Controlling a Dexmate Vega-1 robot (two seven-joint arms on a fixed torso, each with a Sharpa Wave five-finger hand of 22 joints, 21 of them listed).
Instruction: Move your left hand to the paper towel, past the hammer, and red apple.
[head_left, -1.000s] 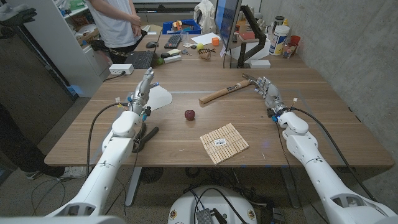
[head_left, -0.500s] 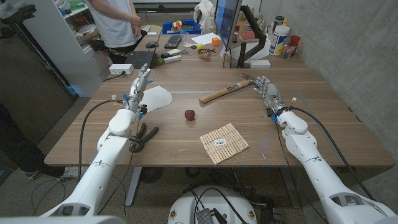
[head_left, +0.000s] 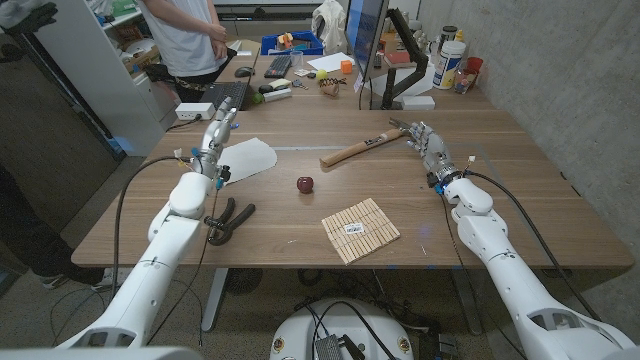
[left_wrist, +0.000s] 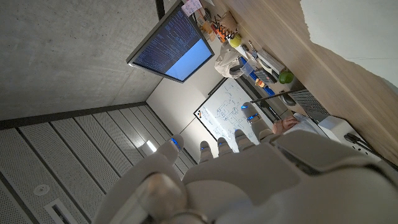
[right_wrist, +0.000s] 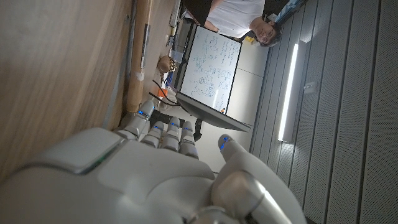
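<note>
The left hand (head_left: 217, 137), fingers apart and holding nothing, hovers at the towel's (head_left: 246, 158) far-left edge on the desk (head_left: 520, 180). The apple (head_left: 304, 184) sits mid-desk; the hammer (head_left: 365, 145) lies diagonally, head toward the right hand (head_left: 428, 143), also open and empty.

white arms, black cables, grey hands
</note>
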